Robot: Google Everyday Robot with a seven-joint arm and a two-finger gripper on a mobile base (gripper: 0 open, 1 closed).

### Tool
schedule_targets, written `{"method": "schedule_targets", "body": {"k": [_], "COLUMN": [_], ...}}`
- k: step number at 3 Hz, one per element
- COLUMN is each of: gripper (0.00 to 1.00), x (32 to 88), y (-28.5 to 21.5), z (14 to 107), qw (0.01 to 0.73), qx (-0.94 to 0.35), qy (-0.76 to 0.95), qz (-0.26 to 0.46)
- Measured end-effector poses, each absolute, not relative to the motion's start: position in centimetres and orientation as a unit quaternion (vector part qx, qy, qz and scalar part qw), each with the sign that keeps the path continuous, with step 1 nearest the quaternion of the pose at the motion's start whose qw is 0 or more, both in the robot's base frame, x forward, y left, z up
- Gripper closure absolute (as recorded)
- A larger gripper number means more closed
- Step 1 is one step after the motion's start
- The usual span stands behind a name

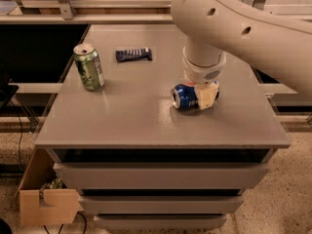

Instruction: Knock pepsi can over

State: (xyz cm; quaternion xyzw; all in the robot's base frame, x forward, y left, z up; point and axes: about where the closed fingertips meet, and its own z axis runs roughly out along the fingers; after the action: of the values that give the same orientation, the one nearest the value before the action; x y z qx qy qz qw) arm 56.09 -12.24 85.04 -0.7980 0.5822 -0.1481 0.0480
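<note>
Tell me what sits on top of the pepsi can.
The gripper sits over the pepsi can, which lies on its side on the table. It covers the can's right-middle part; the left part and a bit of the right end show.

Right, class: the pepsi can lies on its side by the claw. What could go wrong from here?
Lying on its side at the claw, the pepsi can might roll toward the table edge when the arm lifts. A wide swing could also topple the upright green can.
</note>
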Motion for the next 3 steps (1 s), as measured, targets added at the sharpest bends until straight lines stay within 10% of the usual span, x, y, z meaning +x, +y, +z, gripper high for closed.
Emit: {"method": "schedule_targets", "body": {"k": [3], "gripper": [0.00], "x": [56.14], "y": [-12.16], "z": [84.61], "qw": [0.041], "qx": [-0.802], "qy": [0.582], "qz": [-0.128]}}
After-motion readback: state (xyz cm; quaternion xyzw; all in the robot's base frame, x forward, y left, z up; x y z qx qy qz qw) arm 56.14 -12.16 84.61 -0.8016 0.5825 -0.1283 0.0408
